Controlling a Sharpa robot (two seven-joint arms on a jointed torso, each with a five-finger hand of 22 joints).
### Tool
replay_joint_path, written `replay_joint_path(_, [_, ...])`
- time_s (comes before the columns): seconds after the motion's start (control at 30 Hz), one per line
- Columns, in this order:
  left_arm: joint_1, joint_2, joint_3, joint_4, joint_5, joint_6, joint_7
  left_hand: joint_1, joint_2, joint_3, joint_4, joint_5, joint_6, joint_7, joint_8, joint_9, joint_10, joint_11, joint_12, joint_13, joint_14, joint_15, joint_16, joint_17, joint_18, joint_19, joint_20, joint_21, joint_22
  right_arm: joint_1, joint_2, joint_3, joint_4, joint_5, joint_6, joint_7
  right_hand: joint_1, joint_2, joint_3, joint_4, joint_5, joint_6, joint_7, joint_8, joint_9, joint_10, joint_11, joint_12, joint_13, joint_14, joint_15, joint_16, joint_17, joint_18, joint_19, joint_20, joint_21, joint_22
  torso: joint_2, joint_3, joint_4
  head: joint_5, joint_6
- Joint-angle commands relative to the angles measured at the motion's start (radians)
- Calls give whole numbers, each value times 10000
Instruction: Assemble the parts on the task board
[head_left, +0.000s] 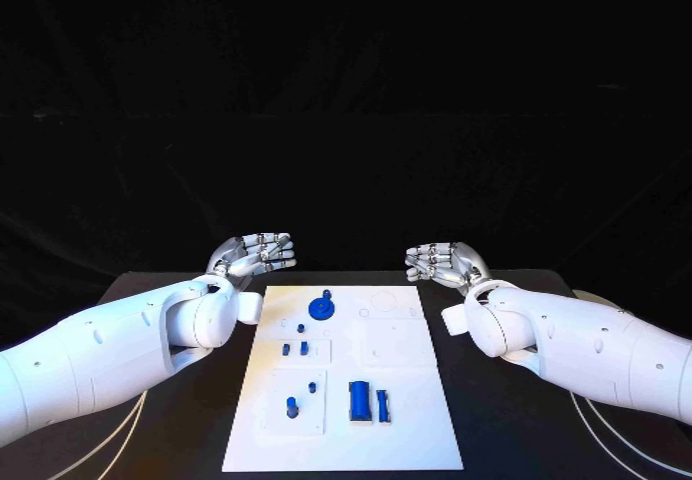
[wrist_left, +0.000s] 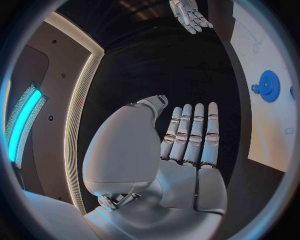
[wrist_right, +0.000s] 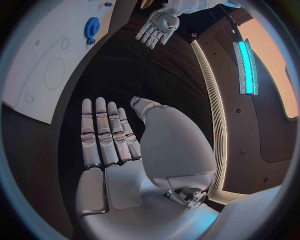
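Observation:
The white task board (head_left: 397, 420) lies in the middle of the black table. On it are a blue gear (head_left: 323, 306) near the far end, small blue pegs (head_left: 294, 349) left of centre, and two blue blocks (head_left: 361, 400) near the front. My left hand (head_left: 255, 253) hovers palm sideways beyond the board's far left corner, fingers straight and apart, holding nothing. My right hand (head_left: 446, 263) hovers the same way beyond the far right corner, empty. The left wrist view shows my left hand (wrist_left: 187, 145), the gear (wrist_left: 269, 86) and the right hand (wrist_left: 189, 14). The right wrist view shows my right hand (wrist_right: 109, 137), the gear (wrist_right: 92, 28) and the left hand (wrist_right: 156, 27).
Bare black table (head_left: 173, 420) runs on both sides of the board. Thin cables (head_left: 130, 425) trail beside the arms near the front corners. Engraved outlines (head_left: 387, 302) mark the board's far right part.

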Motion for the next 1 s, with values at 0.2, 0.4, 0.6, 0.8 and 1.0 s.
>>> replay_joint_path(0.2, [-121,-97,76,440,-125,-568,123,-6303,2035,-4163,-2384,-2288,-7414,-1612,-2848,-2488,-8836,-1603,-1710,-593,-7558,-1487,-3524,-1534,-1696,-7654,-2739,-1403,-1701,-129,-213,157,612,232,-481,143,-5901,1309,-4319,-1789,-1404,-8077,-2001,-1501,-4222,-10052,-1570,-854,-1569,-9266,-1226,-2291,-2643,-1697,-8403,-2352,-619,-4459,-261,89,144,66,179])
replay_joint_path(0.4, [-471,-279,248,1458,-395,-1963,450,-14347,2035,-4163,-2384,-2288,-7414,-1612,-2848,-2488,-8836,-1603,-1710,-593,-7558,-1487,-3524,-1534,-1696,-7654,-2739,-1403,-1701,-447,-646,553,2012,902,-1598,545,-13355,1309,-4319,-1789,-1404,-8077,-2001,-1501,-4222,-10052,-1570,-854,-1569,-9266,-1226,-2291,-2643,-1697,-8403,-2352,-619,-4459,-401,140,218,106,283])
replay_joint_path(0.6, [-892,-496,455,2678,-719,-3635,841,-14347,2035,-4163,-2384,-2288,-7414,-1612,-2848,-2488,-8836,-1603,-1710,-593,-7558,-1487,-3524,-1534,-1696,-7654,-2739,-1403,-1701,-780,-1100,969,3478,1605,-2769,965,-13355,1309,-4319,-1789,-1404,-8077,-2001,-1501,-4222,-10052,-1570,-854,-1569,-9266,-1226,-2291,-2643,-1697,-8403,-2352,-619,-4459,-401,140,218,106,283])
replay_joint_path(0.8, [-1108,-608,562,3304,-886,-4493,1042,-14347,2035,-4163,-2384,-2288,-7414,-1612,-2848,-2488,-8836,-1603,-1710,-593,-7558,-1487,-3524,-1534,-1696,-7654,-2739,-1403,-1701,-923,-1296,1148,4111,1908,-3275,1147,-13355,1309,-4319,-1789,-1404,-8077,-2001,-1501,-4222,-10052,-1570,-854,-1569,-9266,-1226,-2291,-2643,-1697,-8403,-2352,-619,-4459,-401,140,218,106,283])
replay_joint_path(1.0, [-1136,-623,576,3388,-908,-4608,1069,-14347,2035,-4163,-2384,-2288,-7414,-1612,-2848,-2488,-8836,-1603,-1710,-593,-7558,-1487,-3524,-1534,-1696,-7654,-2739,-1403,-1701,-929,-1304,1156,4138,1921,-3296,1155,-13355,1309,-4319,-1789,-1404,-8077,-2001,-1501,-4222,-10052,-1570,-854,-1569,-9266,-1226,-2291,-2643,-1697,-8403,-2352,-619,-4459,-401,140,218,106,283])
